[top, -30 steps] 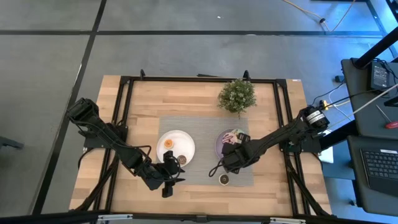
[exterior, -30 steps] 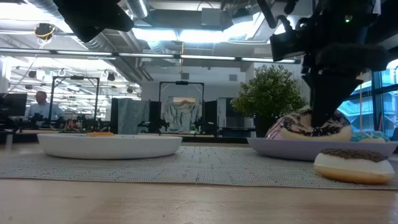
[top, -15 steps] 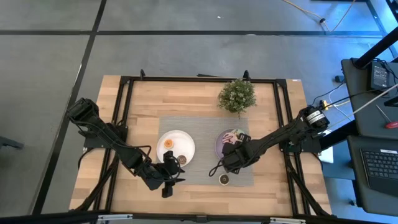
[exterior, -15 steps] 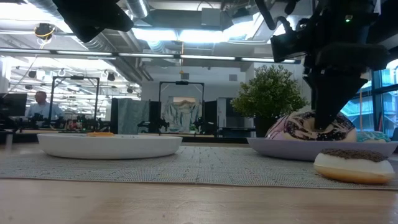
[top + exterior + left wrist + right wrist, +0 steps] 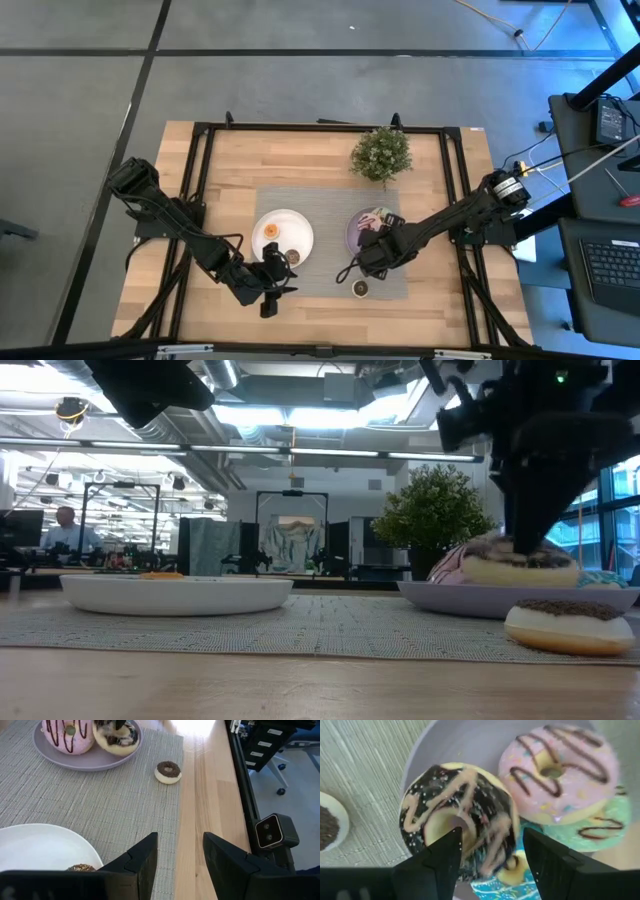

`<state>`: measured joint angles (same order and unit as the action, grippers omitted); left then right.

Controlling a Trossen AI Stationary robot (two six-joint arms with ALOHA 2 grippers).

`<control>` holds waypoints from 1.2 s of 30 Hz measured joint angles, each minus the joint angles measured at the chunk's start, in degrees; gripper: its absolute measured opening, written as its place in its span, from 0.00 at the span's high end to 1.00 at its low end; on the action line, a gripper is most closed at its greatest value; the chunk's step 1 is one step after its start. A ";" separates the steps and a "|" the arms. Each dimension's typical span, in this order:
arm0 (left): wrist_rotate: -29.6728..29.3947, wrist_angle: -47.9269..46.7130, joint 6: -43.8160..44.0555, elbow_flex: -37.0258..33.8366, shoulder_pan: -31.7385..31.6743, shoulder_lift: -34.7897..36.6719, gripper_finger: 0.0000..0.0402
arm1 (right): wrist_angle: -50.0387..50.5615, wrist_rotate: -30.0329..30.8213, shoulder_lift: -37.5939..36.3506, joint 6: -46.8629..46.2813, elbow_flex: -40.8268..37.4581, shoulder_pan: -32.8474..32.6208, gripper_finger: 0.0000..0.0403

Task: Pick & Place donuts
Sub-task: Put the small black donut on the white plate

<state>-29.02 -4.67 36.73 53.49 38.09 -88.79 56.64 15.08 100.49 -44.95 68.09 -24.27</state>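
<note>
My right gripper (image 5: 492, 845) is open and points down over the lilac plate (image 5: 450, 745). There the chocolate-sprinkled donut (image 5: 455, 815) lies, partly on a blue donut (image 5: 505, 880), beside a pink one (image 5: 557, 767) and a green-white one (image 5: 600, 827). One finger stands at its hole, the other past its rim. A dark brown mini donut (image 5: 168, 771) lies on the mat. The white plate (image 5: 300, 225) holds an orange mini (image 5: 271, 231) and a speckled mini (image 5: 292, 257). My left gripper (image 5: 180, 852) hovers open near the mat's near edge. My right gripper comes from above with one finger (image 5: 451, 840) at the chocolate-sprinkled donut's hole and the other (image 5: 540, 845) outside the ring. I cannot tell whether either finger touches the donut. The donut rests on the plate and the blue donut.
A potted plant (image 5: 381, 152) stands at the far edge behind the lilac plate. The grey woven mat (image 5: 330, 205) lies under both plates. Bare wood runs along the table's near edge and both sides.
My right gripper has opened over the lilac plate while staying in place. The chocolate-sprinkled donut, tilted up before, has tipped down and now lies flatter on the plate.
</note>
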 joint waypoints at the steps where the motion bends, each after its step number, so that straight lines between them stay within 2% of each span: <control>1: 0.00 0.00 -0.11 0.00 0.00 0.00 0.62 | 0.68 0.47 0.00 -0.01 0.74 0.08 0.47; 13: -0.04 0.50 -1.11 0.00 0.00 0.00 0.62 | 8.14 3.18 -0.28 -1.21 10.02 -0.08 0.47; 18: -1.33 3.54 -3.58 0.00 -0.67 0.00 0.62 | 6.76 3.56 -1.18 -0.31 16.27 -2.13 0.47; 21: -1.36 7.32 -4.04 0.00 -1.21 0.00 0.62 | 4.97 5.20 -2.48 1.65 17.10 -4.84 0.47; 28: -1.43 15.92 -8.28 0.02 -1.49 -0.02 0.62 | -5.25 4.90 -10.60 -0.75 9.93 -12.28 0.47; 33: -1.64 17.65 -7.84 0.02 -1.49 -0.02 0.62 | -22.18 8.14 -12.03 -4.02 2.23 -15.99 0.47; 36: -1.44 17.85 -3.98 0.02 -1.45 -0.02 0.62 | -31.77 6.65 -11.60 -11.37 -2.87 -16.17 0.47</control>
<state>-30.46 13.19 32.75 53.52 36.63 -88.82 24.86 21.73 88.89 -56.32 65.22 -40.43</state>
